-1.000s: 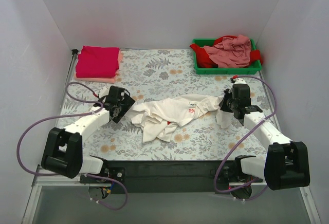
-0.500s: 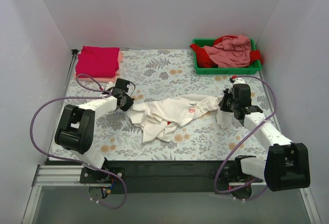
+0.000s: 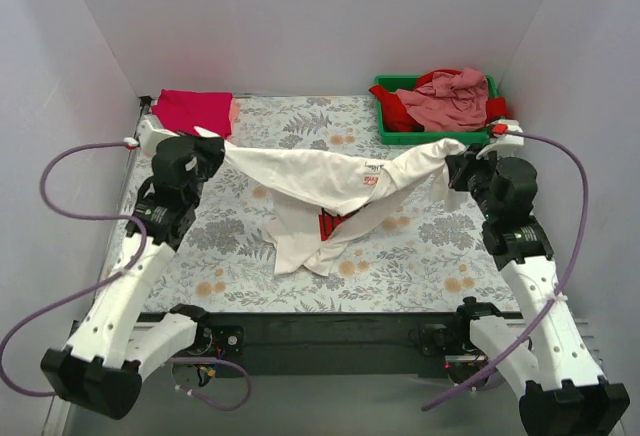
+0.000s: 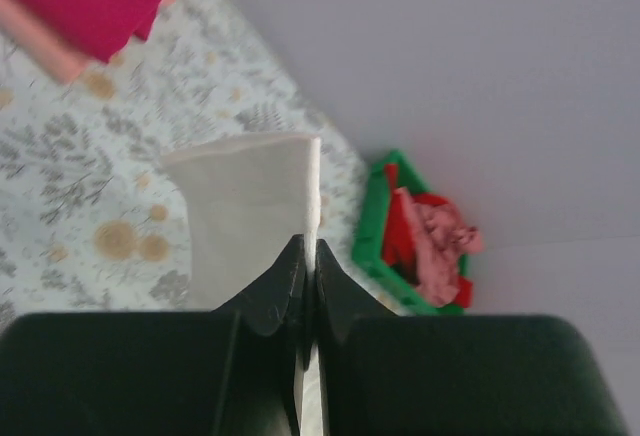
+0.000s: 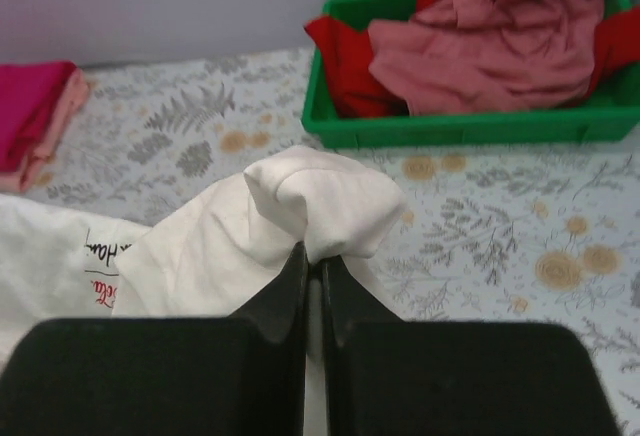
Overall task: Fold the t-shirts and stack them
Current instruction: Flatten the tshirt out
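Note:
A white t-shirt [image 3: 320,181] with a red print hangs stretched between both arms above the floral table, its lower part drooping onto the cover. My left gripper [image 3: 222,148] is shut on its left end; the cloth edge [image 4: 262,196] sticks up between the black jaws [image 4: 305,256]. Shut on a bunched white corner [image 5: 325,201], my right gripper [image 3: 455,151] holds the shirt's right end [image 5: 313,256]. A folded crimson t-shirt [image 3: 192,109] lies on a pale pink one at the back left. Crumpled dusty pink [image 3: 455,96] and red t-shirts fill the tray.
A green plastic tray [image 3: 440,136] stands at the back right [image 5: 470,128] [image 4: 375,216]. White walls close the table on three sides. Purple cables loop off both arms at the left and right edges.
The left gripper shut on the white t-shirt's left end. Both arms then rose, lifting the shirt off the table and stretching it between them.

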Motion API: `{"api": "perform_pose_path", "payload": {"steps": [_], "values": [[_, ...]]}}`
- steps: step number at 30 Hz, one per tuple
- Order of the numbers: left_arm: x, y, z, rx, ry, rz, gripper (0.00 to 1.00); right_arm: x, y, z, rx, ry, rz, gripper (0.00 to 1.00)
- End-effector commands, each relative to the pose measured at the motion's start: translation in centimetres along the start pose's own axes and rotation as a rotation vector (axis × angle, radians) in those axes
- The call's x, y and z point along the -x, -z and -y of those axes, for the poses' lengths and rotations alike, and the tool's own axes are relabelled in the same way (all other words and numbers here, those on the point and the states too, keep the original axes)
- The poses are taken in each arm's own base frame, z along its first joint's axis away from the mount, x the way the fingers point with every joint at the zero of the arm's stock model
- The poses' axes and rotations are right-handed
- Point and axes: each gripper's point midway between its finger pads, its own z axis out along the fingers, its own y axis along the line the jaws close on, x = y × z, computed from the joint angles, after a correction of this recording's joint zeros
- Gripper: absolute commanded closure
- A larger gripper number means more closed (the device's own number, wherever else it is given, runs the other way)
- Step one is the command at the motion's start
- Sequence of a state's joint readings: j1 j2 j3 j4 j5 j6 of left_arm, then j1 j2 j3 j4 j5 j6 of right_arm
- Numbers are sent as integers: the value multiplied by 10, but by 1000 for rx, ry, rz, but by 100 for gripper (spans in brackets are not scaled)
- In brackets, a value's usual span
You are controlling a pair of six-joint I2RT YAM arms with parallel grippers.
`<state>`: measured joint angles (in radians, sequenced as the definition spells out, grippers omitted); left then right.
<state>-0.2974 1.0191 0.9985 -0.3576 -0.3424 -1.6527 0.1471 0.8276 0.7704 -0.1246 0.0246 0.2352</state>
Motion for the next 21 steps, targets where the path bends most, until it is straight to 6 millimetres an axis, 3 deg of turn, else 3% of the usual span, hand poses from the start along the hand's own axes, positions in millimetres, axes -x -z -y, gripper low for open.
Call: {"api": "perform_pose_path", "payload": {"steps": [1, 2, 5, 6, 8, 9, 11, 12, 17, 21], "values": [[65, 50, 40, -127, 20, 178, 100, 95, 46, -24, 62, 45, 269, 99], [81, 66, 52, -168, 38, 215, 100, 118, 61, -31, 76, 50, 324, 99], [125, 119, 81, -287, 71, 317, 100, 157, 97, -43, 110, 75, 430, 99], [137, 138, 88, -327, 78, 346, 100, 177, 118, -54, 150, 87, 473, 99], [154, 165, 103, -392, 67, 377, 100, 199, 142, -65, 187, 97, 524, 99], [168, 187, 114, -443, 77, 407, 100, 218, 168, -75, 224, 108, 578, 99], [183, 218, 126, -516, 69, 438, 100, 233, 189, -86, 265, 117, 620, 99], [198, 243, 136, -570, 80, 471, 100, 251, 213, -93, 288, 126, 675, 99], [227, 311, 148, -695, 69, 549, 100, 287, 267, -109, 334, 143, 773, 99], [237, 337, 147, -731, 80, 588, 100, 307, 284, -112, 332, 146, 828, 99]]}}
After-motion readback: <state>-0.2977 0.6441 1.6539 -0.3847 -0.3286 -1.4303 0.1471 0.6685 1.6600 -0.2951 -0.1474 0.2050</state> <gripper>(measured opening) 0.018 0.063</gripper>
